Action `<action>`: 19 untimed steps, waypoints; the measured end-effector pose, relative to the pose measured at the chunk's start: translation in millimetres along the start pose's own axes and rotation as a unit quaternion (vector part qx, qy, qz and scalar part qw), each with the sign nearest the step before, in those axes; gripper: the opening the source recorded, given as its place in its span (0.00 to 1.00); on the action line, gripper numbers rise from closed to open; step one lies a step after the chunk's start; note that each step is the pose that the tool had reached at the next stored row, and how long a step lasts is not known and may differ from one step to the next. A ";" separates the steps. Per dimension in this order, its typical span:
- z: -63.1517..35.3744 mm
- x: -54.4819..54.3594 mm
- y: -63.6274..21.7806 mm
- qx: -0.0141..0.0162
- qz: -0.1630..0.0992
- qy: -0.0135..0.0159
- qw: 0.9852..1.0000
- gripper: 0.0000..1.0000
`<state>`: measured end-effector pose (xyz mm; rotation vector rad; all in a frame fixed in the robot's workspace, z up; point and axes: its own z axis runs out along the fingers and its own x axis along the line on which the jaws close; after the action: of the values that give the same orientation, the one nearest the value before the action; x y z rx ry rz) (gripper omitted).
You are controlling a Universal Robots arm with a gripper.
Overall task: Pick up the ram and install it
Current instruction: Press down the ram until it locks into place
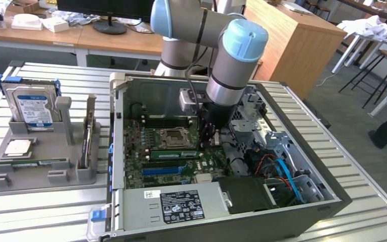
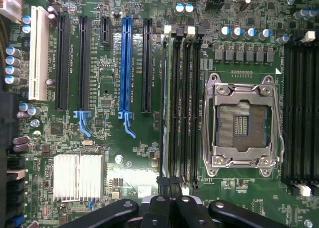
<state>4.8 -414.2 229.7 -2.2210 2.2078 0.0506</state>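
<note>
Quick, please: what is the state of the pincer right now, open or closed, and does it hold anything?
Pincer: closed, above the motherboard's memory slots; it holds nothing.

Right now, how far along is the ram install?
Done: ram is in the case, standing edge-on along the slots beside the empty socket. In hand: shut gripper sits at its end. Left: can't tell whether it is fully seated or latched.

One open computer case (image 1: 301,212), one motherboard (image 2: 124,173), one hard drive (image 1: 32,106), one grey holder tray (image 1: 25,174), one processor chip (image 1: 18,147)
</note>
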 end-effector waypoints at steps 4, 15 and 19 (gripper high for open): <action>-5.1 -0.1 0.0 0.000 0.000 0.000 1.000 0.10; -18.3 -0.5 0.3 0.000 0.000 0.000 1.000 0.10; -18.8 -0.6 0.3 0.000 0.000 0.000 1.000 0.10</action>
<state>4.8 -414.2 248.6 -2.2211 2.2077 0.0507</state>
